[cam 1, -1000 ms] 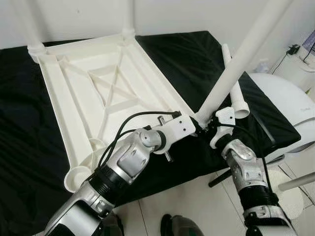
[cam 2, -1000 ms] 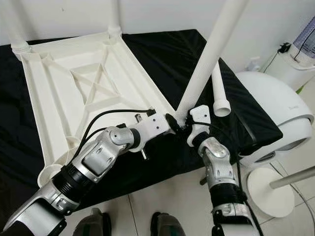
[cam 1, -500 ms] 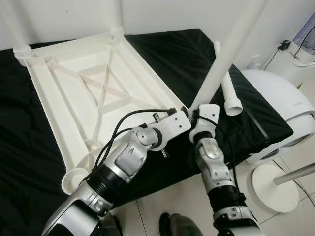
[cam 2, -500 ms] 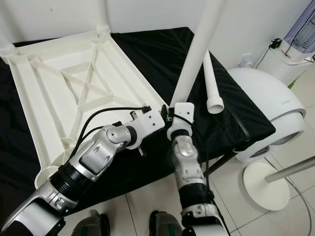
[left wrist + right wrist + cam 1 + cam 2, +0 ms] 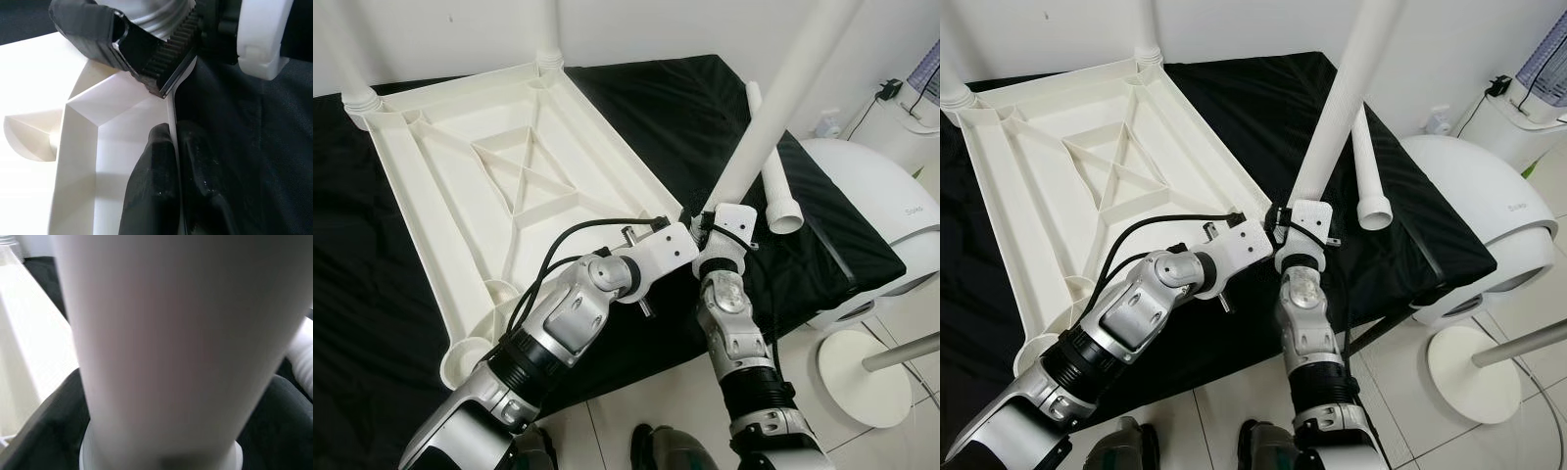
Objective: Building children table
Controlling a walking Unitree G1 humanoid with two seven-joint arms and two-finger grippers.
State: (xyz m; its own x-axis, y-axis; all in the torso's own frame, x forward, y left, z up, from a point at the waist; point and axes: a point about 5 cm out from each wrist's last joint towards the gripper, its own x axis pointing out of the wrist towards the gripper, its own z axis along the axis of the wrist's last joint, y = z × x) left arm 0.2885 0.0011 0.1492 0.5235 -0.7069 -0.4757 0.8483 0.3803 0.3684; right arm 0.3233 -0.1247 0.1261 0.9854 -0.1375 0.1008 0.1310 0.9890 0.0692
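The upturned tabletop lies ribs-up on the black cloth, with two legs already standing in its far corners and one spare leg lying loose on the cloth just beside the corner you are working. The third leg rises tilted from that near right corner, its foot at the socket, so the step in hand looks like seating or screwing it home. Your left gripper is pinched shut on the tabletop's rim beside that socket; keep it clamped there so the top cannot slide or turn on the cloth. Your right gripper sits at the leg's base, and the leg fills its wrist camera, but you cannot tell from these pictures whether its fingers are clenched on it or slack. Bring the leg upright over the socket before you press or twist, since a slanted start will likely jam the thread, and steer clear of the spare leg.
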